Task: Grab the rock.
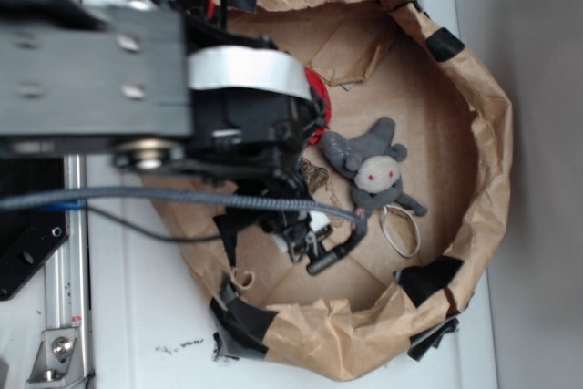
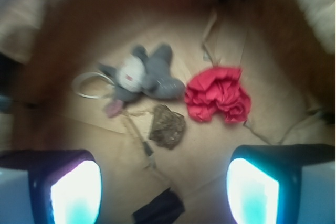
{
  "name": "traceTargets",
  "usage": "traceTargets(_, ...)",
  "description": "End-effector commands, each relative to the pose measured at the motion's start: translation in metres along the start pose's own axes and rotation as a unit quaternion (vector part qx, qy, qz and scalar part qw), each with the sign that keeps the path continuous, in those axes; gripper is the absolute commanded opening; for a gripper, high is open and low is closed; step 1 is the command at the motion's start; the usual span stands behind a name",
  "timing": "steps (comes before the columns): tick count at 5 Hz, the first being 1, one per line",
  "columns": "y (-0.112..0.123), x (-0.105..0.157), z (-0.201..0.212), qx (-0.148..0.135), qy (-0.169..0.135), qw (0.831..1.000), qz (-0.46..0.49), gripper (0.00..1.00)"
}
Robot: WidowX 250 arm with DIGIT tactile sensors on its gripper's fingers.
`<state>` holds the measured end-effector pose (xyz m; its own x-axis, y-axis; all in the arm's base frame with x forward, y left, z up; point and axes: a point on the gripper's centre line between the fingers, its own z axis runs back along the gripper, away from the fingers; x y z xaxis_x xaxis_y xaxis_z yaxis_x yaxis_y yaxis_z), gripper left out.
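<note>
The rock, a small dark brown-grey lumpy stone, lies on the brown paper floor in the wrist view. It is ahead of the gripper and roughly centred between the two fingers. The gripper is open wide with nothing between its glowing pads. It hovers above the floor, short of the rock. In the exterior view the gripper hangs inside the paper basin, and the arm hides most of the rock.
A grey plush mouse lies just beyond the rock with a white ring beside it. A red crumpled cloth ball sits to the right. The brown paper wall rings everything. Black tape lies under the gripper.
</note>
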<state>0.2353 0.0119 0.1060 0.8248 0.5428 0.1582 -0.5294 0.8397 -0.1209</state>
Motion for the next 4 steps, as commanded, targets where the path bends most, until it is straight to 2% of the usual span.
traceTargets(1, -0.001, 0.016, -0.053, 0.012, 0.012, 1.0, -0.018, 1.0)
traceTargets(2, -0.009, 0.016, -0.082, 0.023, 0.027, 0.999, -0.039, 1.0)
traceTargets(3, -0.017, 0.011, -0.089, 0.035, 0.021, 0.996, -0.073, 0.0)
traceTargets(4, -0.02, 0.011, -0.067, 0.027, 0.029, 0.995, -0.095, 0.0)
